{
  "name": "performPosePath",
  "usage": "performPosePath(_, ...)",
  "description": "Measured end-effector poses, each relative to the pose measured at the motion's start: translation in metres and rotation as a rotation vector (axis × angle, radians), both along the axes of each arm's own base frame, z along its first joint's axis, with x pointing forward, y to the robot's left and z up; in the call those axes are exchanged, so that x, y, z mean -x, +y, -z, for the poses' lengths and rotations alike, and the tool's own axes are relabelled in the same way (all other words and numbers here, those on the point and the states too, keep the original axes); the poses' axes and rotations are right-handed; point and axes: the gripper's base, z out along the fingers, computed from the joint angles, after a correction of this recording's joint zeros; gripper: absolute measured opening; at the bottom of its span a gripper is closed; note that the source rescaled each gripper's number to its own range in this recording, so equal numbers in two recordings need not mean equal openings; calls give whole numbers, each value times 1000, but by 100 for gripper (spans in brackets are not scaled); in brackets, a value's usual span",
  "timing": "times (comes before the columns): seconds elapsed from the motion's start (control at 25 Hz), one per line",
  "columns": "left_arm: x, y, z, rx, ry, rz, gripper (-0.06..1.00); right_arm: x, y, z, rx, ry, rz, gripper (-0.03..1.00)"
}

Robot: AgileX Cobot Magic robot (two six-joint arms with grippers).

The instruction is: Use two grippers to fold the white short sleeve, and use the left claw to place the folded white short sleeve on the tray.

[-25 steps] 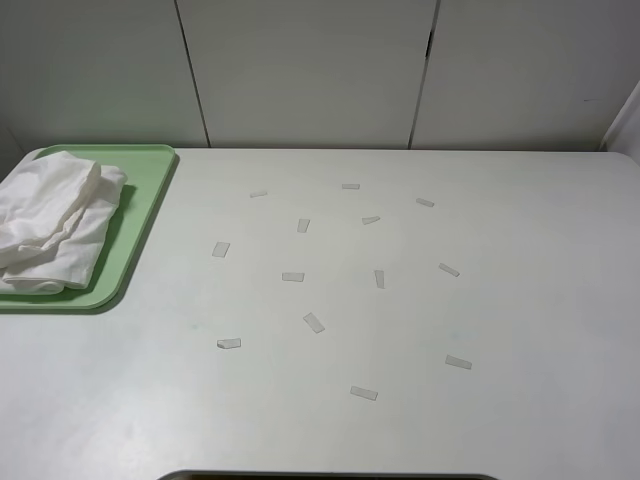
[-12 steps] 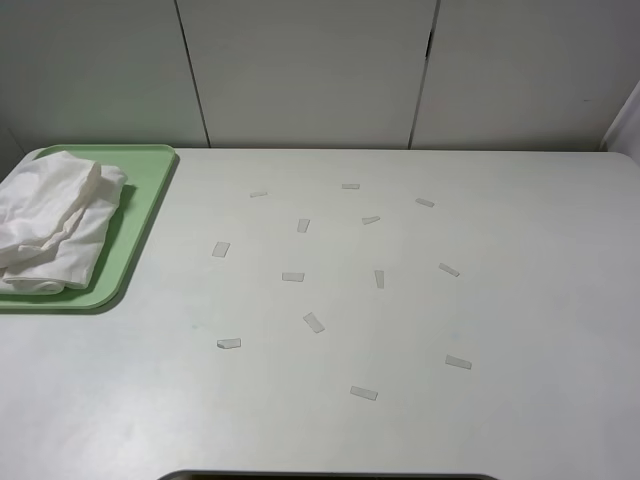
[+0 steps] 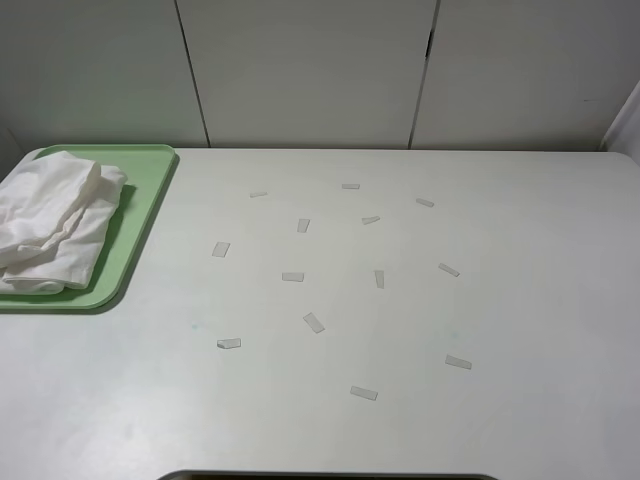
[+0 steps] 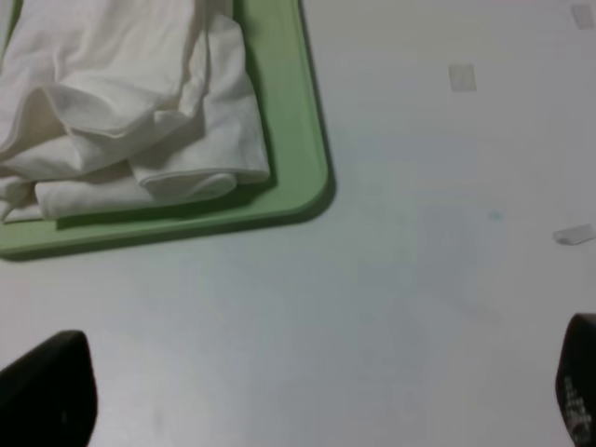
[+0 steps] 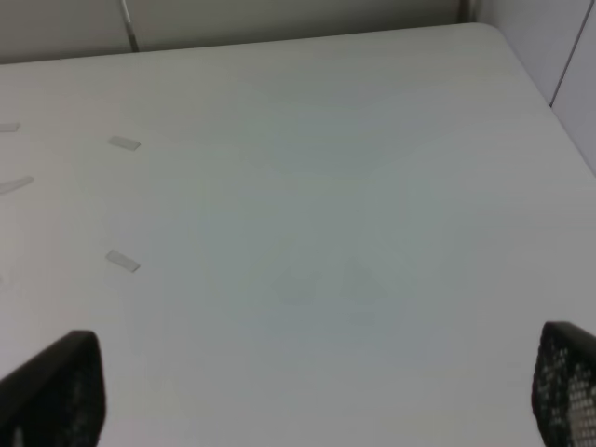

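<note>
With the wrinkled white cotton short sleeve [image 3: 55, 220] already bundled on the pale green plastic tray [image 3: 150, 200] at far left, I judge only retreat remains: keep my left claw [image 4: 307, 400] and right claw [image 5: 317, 396] spread wide, empty, off the cloth. Folds loose, lumpy.

The white short sleeve [image 3: 52, 222] is lying crumpled and folded on the pale green tray [image 3: 140, 215], which is sitting at the desk's [image 3: 520, 300] far left edge, while small pale tape strips [image 3: 314, 322] are lying scattered across the middle
</note>
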Motion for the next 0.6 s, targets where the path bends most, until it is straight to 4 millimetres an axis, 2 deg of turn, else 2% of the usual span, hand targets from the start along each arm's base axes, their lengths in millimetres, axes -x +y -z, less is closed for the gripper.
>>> performPosePath(0.6,-4,0,3,8,-17,-1,98,0,0,0,0,0,0,100)
